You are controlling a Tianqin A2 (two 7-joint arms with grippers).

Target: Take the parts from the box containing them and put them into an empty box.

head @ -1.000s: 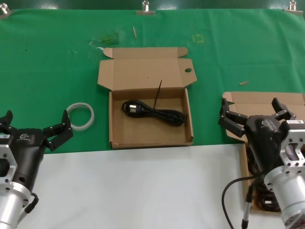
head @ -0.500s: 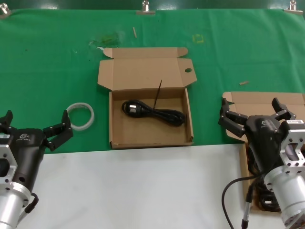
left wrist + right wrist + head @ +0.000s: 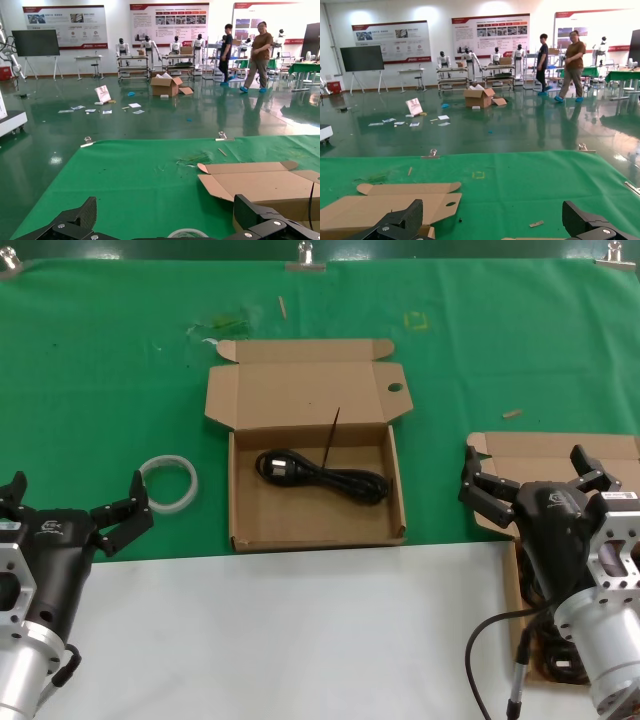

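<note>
The cardboard box with the holed tab (image 3: 318, 508) lies open at the table's middle and holds one coiled black power cord (image 3: 322, 476). The plain-tab box (image 3: 555, 455) lies open at the right, mostly hidden under my right arm; dark cords (image 3: 558, 664) show in its near end. My right gripper (image 3: 527, 466) is open and empty above that box. My left gripper (image 3: 78, 498) is open and empty at the near left, beside the white ring (image 3: 168, 483). The holed-tab box also shows in the right wrist view (image 3: 390, 206) and in the left wrist view (image 3: 260, 182).
A thin dark stick (image 3: 331, 440) leans in the middle box. A green cloth (image 3: 120, 370) covers the far half of the table and a white surface (image 3: 280, 640) the near half. A small scrap (image 3: 511, 413) lies near the right box.
</note>
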